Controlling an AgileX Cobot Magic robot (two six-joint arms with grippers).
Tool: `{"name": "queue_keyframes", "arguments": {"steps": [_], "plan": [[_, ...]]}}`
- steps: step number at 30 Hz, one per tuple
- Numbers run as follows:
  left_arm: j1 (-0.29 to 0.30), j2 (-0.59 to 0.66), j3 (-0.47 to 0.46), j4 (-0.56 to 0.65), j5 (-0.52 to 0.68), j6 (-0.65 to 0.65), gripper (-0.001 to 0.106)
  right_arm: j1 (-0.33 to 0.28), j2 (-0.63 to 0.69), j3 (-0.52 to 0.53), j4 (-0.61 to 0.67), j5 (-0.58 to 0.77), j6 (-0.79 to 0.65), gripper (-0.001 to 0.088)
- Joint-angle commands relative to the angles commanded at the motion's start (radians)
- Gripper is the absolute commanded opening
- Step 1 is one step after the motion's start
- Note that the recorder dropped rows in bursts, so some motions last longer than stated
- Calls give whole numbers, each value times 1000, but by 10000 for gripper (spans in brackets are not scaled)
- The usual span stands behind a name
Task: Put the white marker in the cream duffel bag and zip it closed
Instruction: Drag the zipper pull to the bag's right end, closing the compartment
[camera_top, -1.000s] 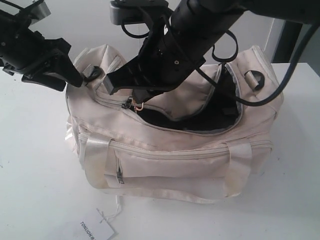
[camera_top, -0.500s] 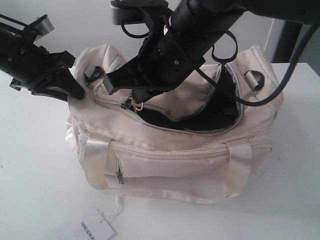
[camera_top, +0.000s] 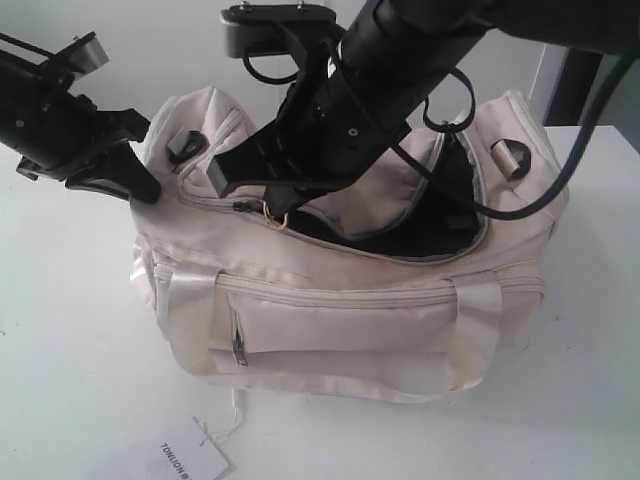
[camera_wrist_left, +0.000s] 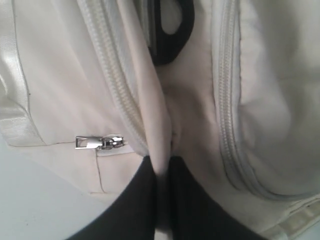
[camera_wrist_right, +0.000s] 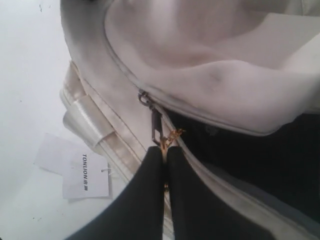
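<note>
1. Our right tool (camera_wrist_right: 164, 162) is gripping the gold chain pull (camera_wrist_right: 170, 136), fully closed; we are aiming to draw it steadily along the curved zipper (camera_top: 390, 257).
2. Our left tool (camera_wrist_left: 162, 195) is pinching a fold of the soft cream duffel bag (camera_top: 350, 310), tensioning it.
3. We are not seeing the white marker; perhaps it is inside.

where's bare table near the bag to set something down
In the exterior view, bare table lies left of the bag, below the left end effector, and in front of it, right of the tag. Crowded: the bag's top, where the right end effector holds the zip pull.
</note>
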Motion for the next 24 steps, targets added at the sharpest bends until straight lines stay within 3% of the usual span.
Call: {"name": "queue_keyframes", "arguments": {"steps": [9,15,24], "plan": [[0,0,0,113,2,-21,0,0,0,6,-37,9,5,0],[0,0,0,196,4,-111,0,0,0,6,-61,13,11,0],[0,0,0,210,26,-146,0,0,0,6,-82,22,27,0]]}}
